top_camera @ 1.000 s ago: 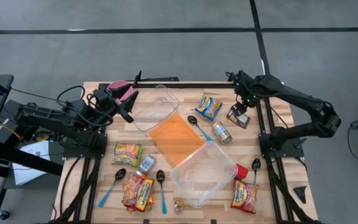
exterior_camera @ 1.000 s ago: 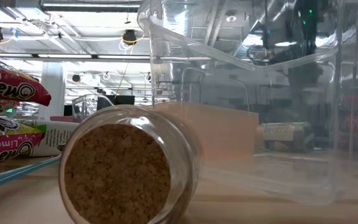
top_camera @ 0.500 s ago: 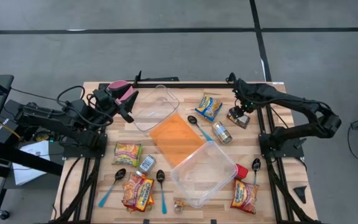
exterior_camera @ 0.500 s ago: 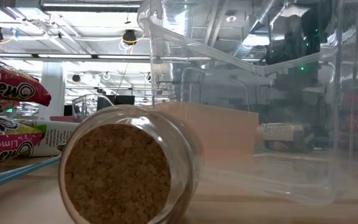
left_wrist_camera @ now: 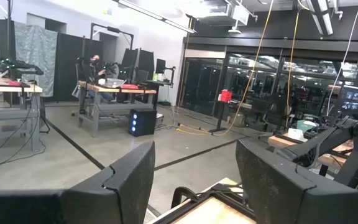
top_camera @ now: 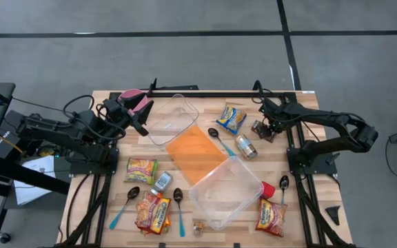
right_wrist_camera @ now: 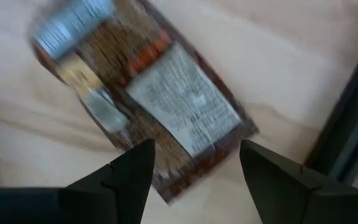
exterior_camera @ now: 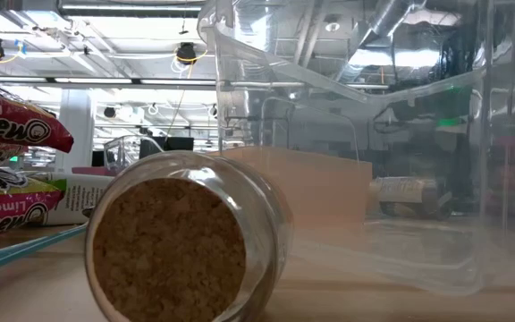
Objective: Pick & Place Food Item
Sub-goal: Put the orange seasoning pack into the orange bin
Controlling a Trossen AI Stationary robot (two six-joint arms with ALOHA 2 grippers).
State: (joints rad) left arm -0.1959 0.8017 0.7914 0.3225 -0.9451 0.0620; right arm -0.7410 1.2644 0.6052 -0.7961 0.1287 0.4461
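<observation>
High view: right claw (top_camera: pixel 266 127) low over a small brown packet (top_camera: pixel 263 131) near the worktop (top_camera: pixel 309 120) right rear edge, just right of a tin can (top_camera: pixel 245 147). Contact with the packet cannot be told from here. Left claw (top_camera: pixel 138 118) waits at the left rear, beside a clear tub (top_camera: pixel 173 118). Orange lid (top_camera: pixel 197 153) at centre, second clear tub (top_camera: pixel 225 191) in front of it. Yellow noodle pack (top_camera: pixel 231 117) behind the can. More noodle packs and spoons along the front.

Low view: cork-stoppered jar (exterior_camera: pixel 179 241) lying on its side up close, clear tub (exterior_camera: pixel 374 143) behind it, noodle packs (exterior_camera: pixel 12 165) at left. Neither claw can be made out.

Left wrist view: left claw fingers (left_wrist_camera: pixel 132 180) spread wide, nothing between them, facing the room beyond.

Right wrist view: right claw fingers (right_wrist_camera: pixel 126 174) spread, brown packet (right_wrist_camera: pixel 148 102) lying flat on the wood right below, not pinched.
</observation>
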